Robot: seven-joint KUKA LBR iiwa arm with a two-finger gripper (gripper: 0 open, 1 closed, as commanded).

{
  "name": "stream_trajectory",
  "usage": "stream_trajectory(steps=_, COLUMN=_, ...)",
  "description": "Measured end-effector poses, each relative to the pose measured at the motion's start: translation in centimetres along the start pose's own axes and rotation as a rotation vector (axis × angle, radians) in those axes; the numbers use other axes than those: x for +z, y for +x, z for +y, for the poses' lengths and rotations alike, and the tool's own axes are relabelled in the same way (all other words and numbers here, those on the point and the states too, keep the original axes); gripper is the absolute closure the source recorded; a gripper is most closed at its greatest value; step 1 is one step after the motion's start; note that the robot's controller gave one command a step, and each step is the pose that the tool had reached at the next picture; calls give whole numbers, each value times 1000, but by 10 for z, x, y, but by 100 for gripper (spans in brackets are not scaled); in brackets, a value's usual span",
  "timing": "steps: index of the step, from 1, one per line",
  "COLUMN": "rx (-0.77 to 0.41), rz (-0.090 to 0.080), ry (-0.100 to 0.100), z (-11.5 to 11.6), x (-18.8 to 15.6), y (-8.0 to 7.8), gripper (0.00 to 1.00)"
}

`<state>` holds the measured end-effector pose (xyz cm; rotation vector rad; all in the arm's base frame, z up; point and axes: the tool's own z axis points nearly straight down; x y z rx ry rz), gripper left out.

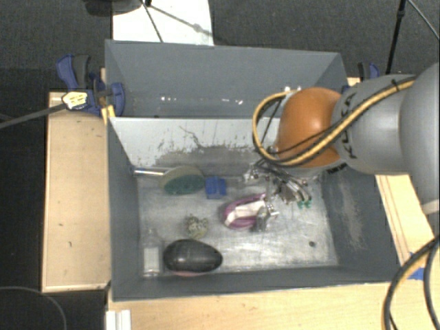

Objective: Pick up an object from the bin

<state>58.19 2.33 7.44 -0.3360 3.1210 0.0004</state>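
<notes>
Grey metal forms the bin [124,205], and its floor carries a scatter of small loose things. The arm enters from the right of the camera view. Its wrist bears an orange cover [309,126], with looped cables [265,126] running round it. The tool [267,215] sits low in the bin, right of the floor's centre, against the right-hand end of a purple and white object [238,213]. That object lies flat on the floor near the middle of the bin. Contact between tool and object appears likely, but the view does not show whether the tool is spread, pressed together or pinching the object. A small blue block [215,188] lies just up-left of the purple and white object. A teal disc [182,182] lies beside the block, near the back wall. A small olive lump [196,225] lies left of the object, apart from it. A black oval object [192,256] rests near the front wall, with a clear vial [150,256] just to its left.
</notes>
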Motion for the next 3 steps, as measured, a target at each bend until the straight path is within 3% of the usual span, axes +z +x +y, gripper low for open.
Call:
stream_trajectory(steps=1, rx=-1, rz=-3, ry=1, z=0, x=-2, y=-1, gripper=0)
stream_trajectory(steps=2, rx=-1, rz=-8, ry=1, z=0, x=-3, y=-3, gripper=100)
stream_trajectory(steps=3, rx=0, rz=-7, ry=2, z=0, x=-118, y=-5, gripper=100)
